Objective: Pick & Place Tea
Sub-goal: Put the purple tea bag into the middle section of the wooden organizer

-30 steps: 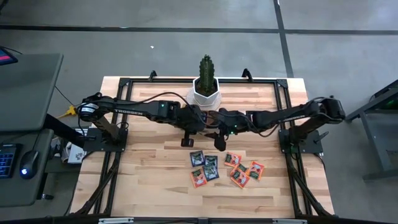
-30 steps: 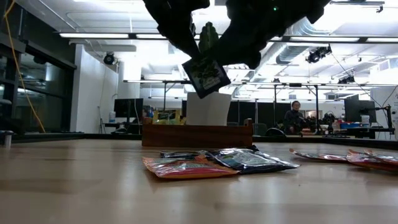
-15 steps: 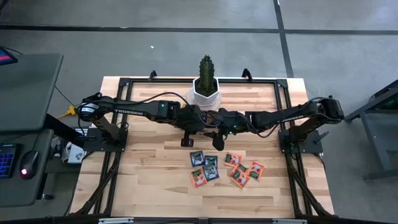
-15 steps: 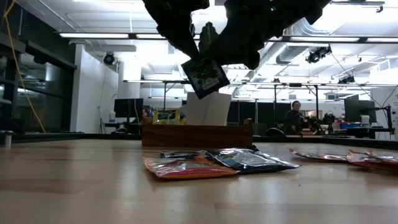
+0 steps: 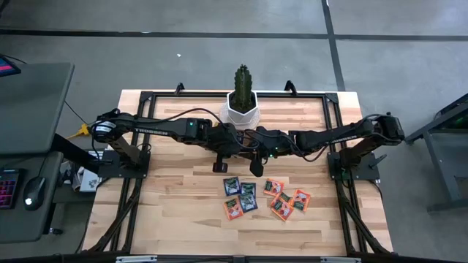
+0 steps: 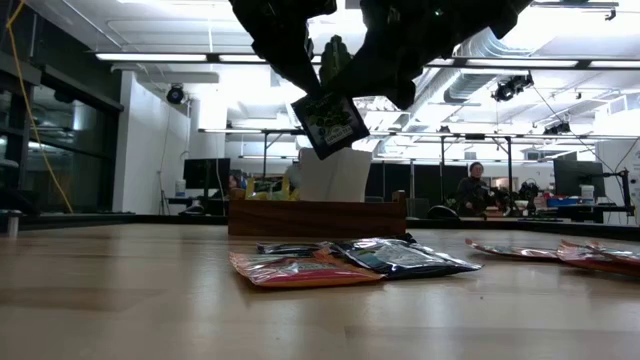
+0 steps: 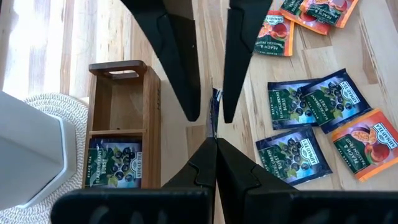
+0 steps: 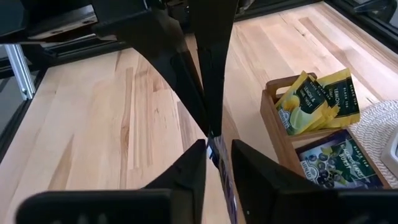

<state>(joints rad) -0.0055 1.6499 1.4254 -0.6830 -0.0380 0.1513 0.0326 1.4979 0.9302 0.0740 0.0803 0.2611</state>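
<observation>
My left gripper [image 7: 216, 142] pinches a dark sachet [image 6: 329, 122] in midair above the table centre; my right gripper [image 8: 217, 149] stands slightly parted around its edge. It is light, thin and floppy, best held by an edge. The wooden tray [image 7: 121, 124] holds dark sachets; yellow ones [image 8: 317, 96] fill another compartment.

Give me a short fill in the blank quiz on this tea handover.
The left gripper is shut on a dark ___ sachet. The right gripper around it is ___. In the wooden tray, beside the blue sachets, lie ___ ones.
Missing words: blue; open; yellow.
</observation>
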